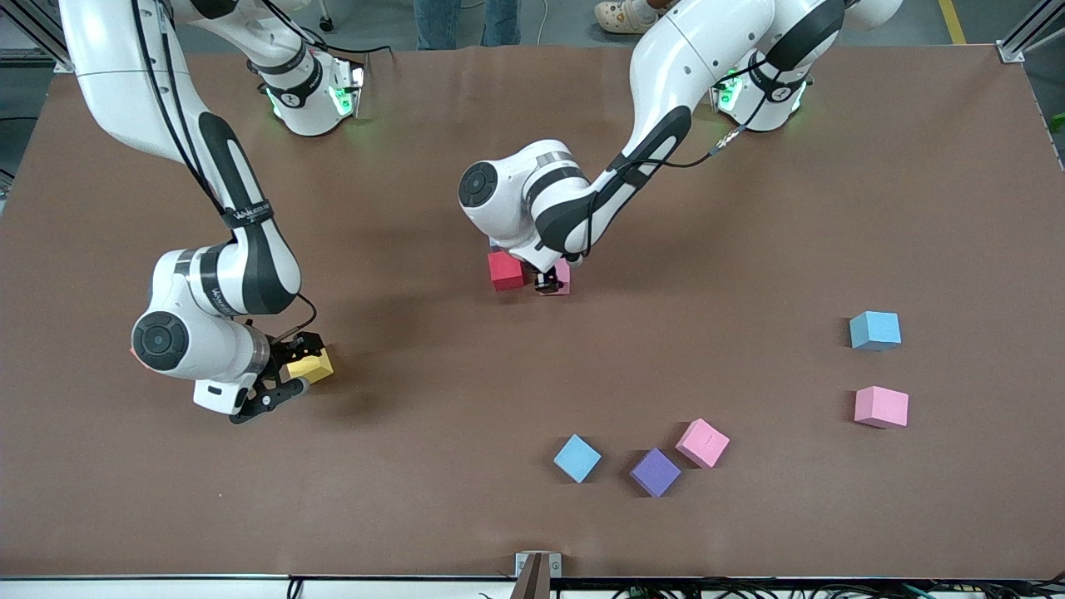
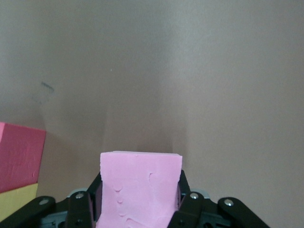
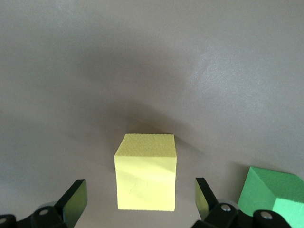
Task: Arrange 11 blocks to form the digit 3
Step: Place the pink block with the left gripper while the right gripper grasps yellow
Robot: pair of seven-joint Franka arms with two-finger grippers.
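Note:
My left gripper (image 1: 551,284) is shut on a pink block (image 1: 563,277) at the table's middle, right beside a red block (image 1: 506,270). In the left wrist view the pink block (image 2: 140,183) fills the gap between the fingers, and the red block (image 2: 19,156) lies against a yellow one (image 2: 16,202). My right gripper (image 1: 298,368) stands open above another yellow block (image 1: 314,366) near the right arm's end. That yellow block (image 3: 146,171) sits on the table below the spread fingers (image 3: 76,197), untouched by either. A green block (image 3: 275,192) lies close beside it.
Loose blocks lie nearer the front camera: a light blue one (image 1: 577,457), a purple one (image 1: 655,472) and a pink one (image 1: 702,443) in a cluster. Toward the left arm's end sit another light blue block (image 1: 874,330) and a pink block (image 1: 881,407).

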